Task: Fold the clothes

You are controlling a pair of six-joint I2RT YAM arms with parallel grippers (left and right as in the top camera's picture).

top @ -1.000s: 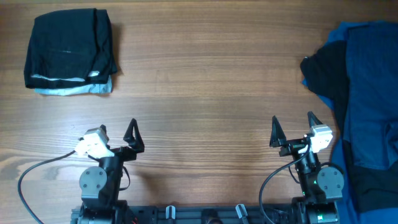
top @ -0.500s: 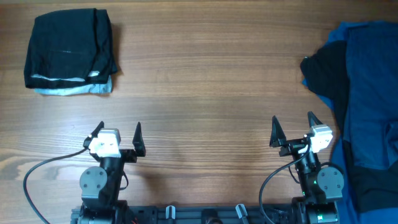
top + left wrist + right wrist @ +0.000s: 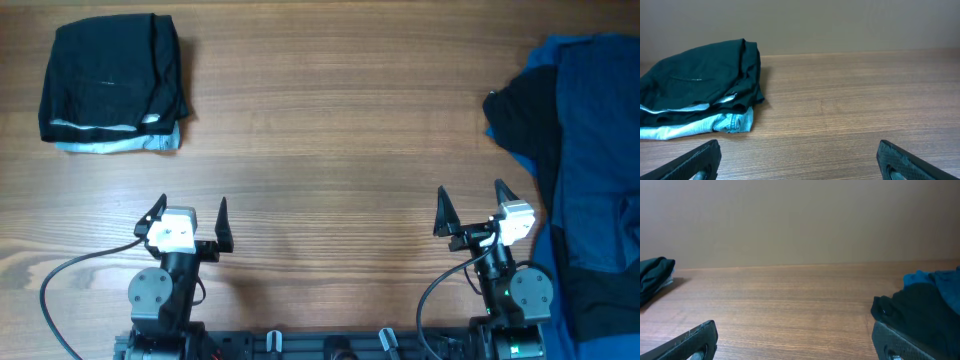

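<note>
Blue pile (image 3: 595, 150) of unfolded clothes heaped at the right edge of the table (image 3: 330, 120), with a black garment (image 3: 525, 115) spilling off its left side toward the centre. Nothing touches either. Folded stack (image 3: 110, 85), dark on top and light denim under, sits far-left corner, well apart from the pile.

Left pincer (image 3: 190, 208) near front edge, fingers spread, empty. Right pincer (image 3: 471, 203) also at the front, spread and empty, just beside the pile's lower part.

Change: a second ago the left wrist was twisted, its white housing swung out left; by half a second ago it had squared up facing forward, and it's the same now. Right arm, pile and stack unmoved.

Meaning, as judgement: left arm looks reset to its rest pose, one item done, and the next step is likely reaching for the black garment, nearest to the right pincer
</note>
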